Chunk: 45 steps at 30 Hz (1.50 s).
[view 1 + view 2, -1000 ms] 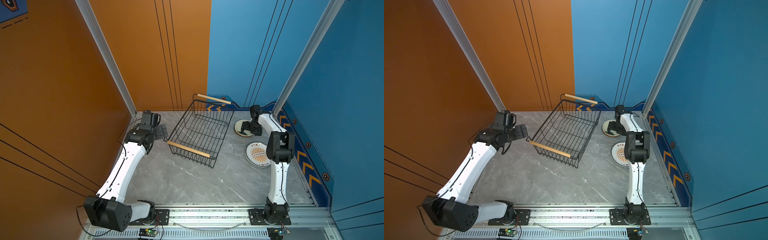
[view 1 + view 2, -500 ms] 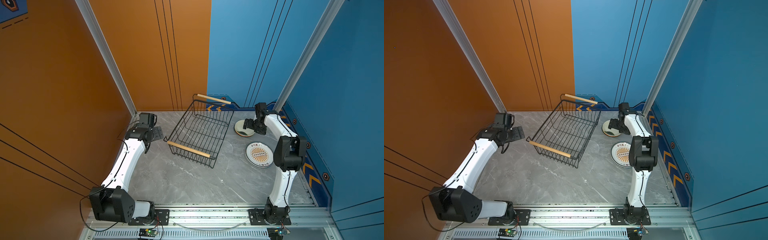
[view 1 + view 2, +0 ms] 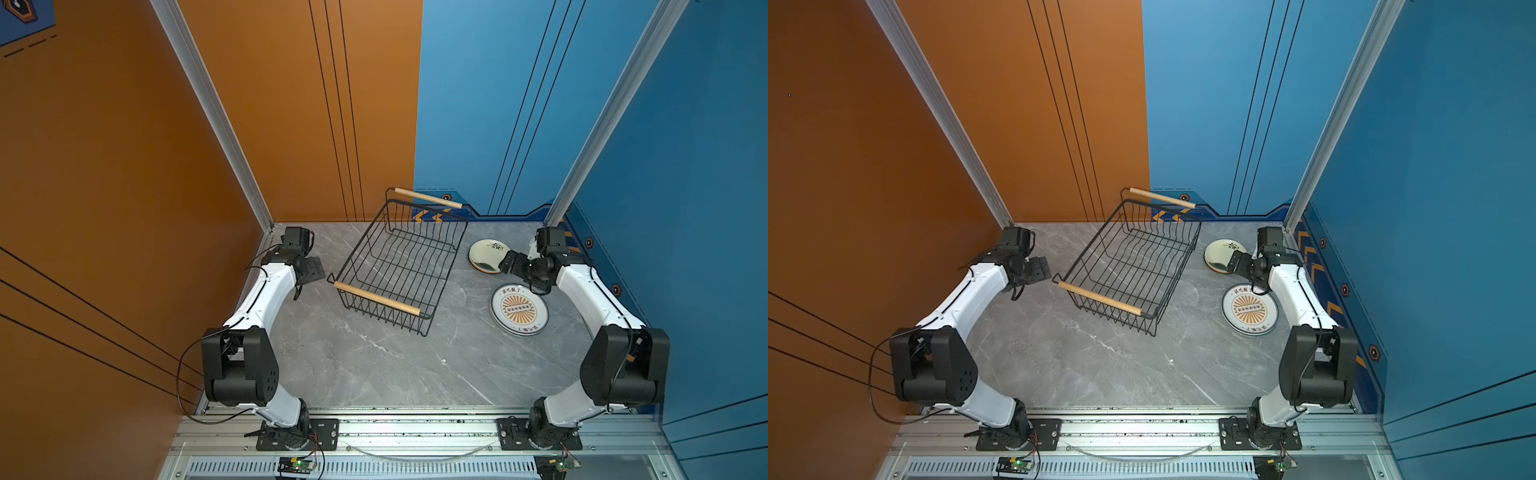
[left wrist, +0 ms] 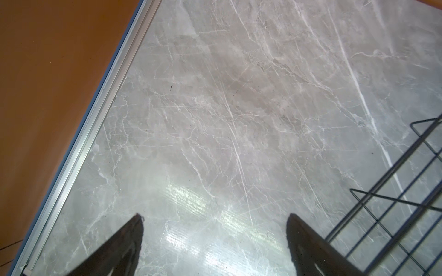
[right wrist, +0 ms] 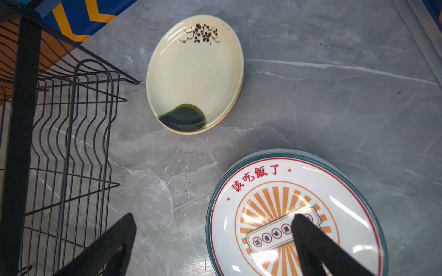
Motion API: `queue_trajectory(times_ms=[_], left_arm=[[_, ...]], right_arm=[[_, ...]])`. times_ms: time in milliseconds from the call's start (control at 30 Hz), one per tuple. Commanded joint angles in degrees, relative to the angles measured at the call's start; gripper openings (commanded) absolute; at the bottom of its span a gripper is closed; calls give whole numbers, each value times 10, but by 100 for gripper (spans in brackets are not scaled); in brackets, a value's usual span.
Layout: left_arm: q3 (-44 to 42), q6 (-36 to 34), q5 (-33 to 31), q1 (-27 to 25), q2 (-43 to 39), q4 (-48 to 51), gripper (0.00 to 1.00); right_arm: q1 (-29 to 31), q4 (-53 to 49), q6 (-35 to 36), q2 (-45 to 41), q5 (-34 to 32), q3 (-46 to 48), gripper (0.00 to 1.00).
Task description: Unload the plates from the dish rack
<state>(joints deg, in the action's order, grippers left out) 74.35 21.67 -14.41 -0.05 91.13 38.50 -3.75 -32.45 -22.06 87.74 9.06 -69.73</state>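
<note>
My right end effector [image 3: 508, 264], jaws spread, hangs by the stacked plates [image 3: 484, 257], just right of the empty dish rack [image 3: 376, 298].

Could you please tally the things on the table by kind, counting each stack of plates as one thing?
dish rack: 1
cream-topped plate stack: 1
sunburst-topped plate stack: 1
Total: 3; the plates within each stack cannot be counted.
</note>
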Motion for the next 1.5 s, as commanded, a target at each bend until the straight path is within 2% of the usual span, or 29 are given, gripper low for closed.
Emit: queue_trajectory(times_ms=[0,200,500,667,800,1100,1200,1367,1433,1467], left_arm=[[28,-15,13,2,22,-9,93],[32,-25,18,-14,52,-17,93],[6,-49,27,-66,49,-43,92],[-32,-50,55,-82,27,-53,92],[-72,-49,63,-105,-1,-63,92],[-127,-74,98,-139,-62,-77,93],[-134,-85,53,-132,-77,-93,93],[-172,-95,4,-89,-104,-188,93],[-217,-127,-13,-89,-128,-269,92],[-249,-149,-29,-92,-145,-340,93]], right_arm=[[3,50,-14,-36,1,40,100],[12,93,-21,-87,-48,100,100],[14,135,-18,-132,-119,161,100],[14,157,-4,-133,-132,179,100],[15,214,-2,-147,-128,213,100],[46,342,57,-179,-153,288,100],[51,376,61,-175,-166,303,100],[53,412,74,-143,-178,308,100],[53,427,82,-127,-191,309,100],[53,436,88,-119,-198,311,100]])
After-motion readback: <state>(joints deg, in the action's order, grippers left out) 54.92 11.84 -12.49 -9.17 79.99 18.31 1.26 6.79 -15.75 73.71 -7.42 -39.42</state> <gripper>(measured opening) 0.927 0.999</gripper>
